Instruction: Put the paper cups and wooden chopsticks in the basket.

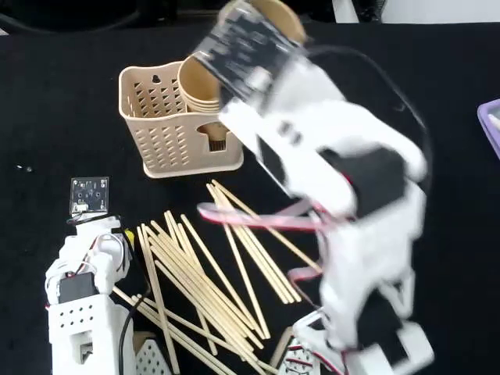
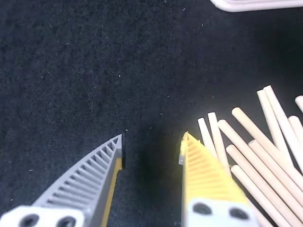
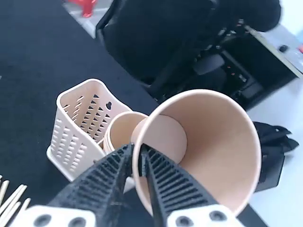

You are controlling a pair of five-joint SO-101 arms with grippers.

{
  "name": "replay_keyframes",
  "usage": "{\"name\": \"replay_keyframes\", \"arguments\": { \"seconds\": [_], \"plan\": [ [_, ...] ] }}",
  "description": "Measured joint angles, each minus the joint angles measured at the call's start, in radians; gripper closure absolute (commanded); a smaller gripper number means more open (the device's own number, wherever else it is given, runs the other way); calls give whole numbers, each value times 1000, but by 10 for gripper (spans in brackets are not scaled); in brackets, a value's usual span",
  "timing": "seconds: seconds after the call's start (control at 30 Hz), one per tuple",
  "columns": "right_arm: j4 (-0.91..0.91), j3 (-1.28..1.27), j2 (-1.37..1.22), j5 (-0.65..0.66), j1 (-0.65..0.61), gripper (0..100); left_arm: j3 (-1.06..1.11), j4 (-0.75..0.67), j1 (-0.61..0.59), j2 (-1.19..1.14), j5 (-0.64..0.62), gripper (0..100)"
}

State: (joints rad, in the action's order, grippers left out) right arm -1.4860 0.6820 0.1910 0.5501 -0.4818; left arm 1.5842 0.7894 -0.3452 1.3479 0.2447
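Note:
My right gripper (image 3: 138, 156) is shut on the rim of a tan paper cup (image 3: 208, 146), held tilted in the air above the beige basket (image 3: 75, 127). Another paper cup (image 3: 118, 132) stands inside the basket (image 1: 168, 129), seen as stacked cups (image 1: 199, 86) from above. The held cup (image 1: 281, 16) shows past the right arm at the top of the high view. Several wooden chopsticks (image 1: 203, 281) lie scattered on the black table in front of the basket. My left gripper (image 2: 151, 144) hovers open just over the table, beside the ends of some chopsticks (image 2: 255, 142), with nothing between its fingers.
The left arm (image 1: 82, 297) sits at the near left of the table. A purple tray edge (image 1: 491, 125) shows at the far right. A white rim (image 2: 255, 4) lies beyond the left gripper. A black chair stands behind the table (image 3: 156, 33).

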Motion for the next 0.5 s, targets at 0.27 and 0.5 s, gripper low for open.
{"name": "replay_keyframes", "arguments": {
  "seconds": [0.27,0.5],
  "plan": [
    [-115,281,-325,94,-6,988,0,0,0,0,0,798],
    [-192,342,-482,155,-6,984,0,0,0,0,0,798]
  ]
}}
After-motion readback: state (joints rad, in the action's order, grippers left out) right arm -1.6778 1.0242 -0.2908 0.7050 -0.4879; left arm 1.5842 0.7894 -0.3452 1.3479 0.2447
